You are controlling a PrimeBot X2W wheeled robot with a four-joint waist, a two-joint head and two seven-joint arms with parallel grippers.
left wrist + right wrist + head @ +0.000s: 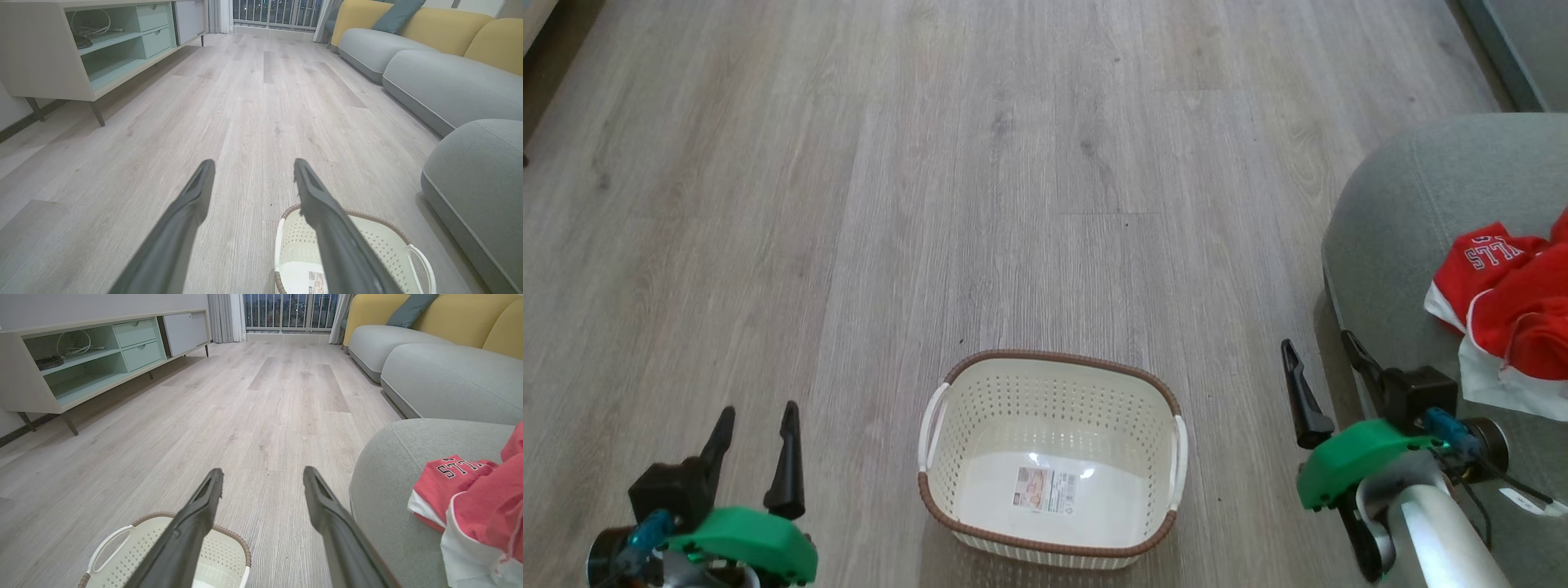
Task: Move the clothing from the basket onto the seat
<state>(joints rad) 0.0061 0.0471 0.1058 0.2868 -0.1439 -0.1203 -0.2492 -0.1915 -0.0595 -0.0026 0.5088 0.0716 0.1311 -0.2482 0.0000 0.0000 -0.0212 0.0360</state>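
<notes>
Lying crumpled on the rounded grey fabric seat [1405, 212], the thin red clothing [1515, 310] shows white trim and lettering. The perforated cream basket [1054, 357], brown-rimmed, sits on the wood-grain floor [931, 204] between the left gripper [758, 410] and right gripper [1316, 340], both pointing forward, fingers apart.

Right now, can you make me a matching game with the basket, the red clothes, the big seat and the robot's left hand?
Things:
1. basket
2. clothing
3. seat
4. left hand

Descriptions:
A. open, holding nothing
B. empty, standing on the floor
C. grey, at the robot's right
D. red, lying on the seat

Pairs: 1-B, 2-D, 3-C, 4-A
</notes>
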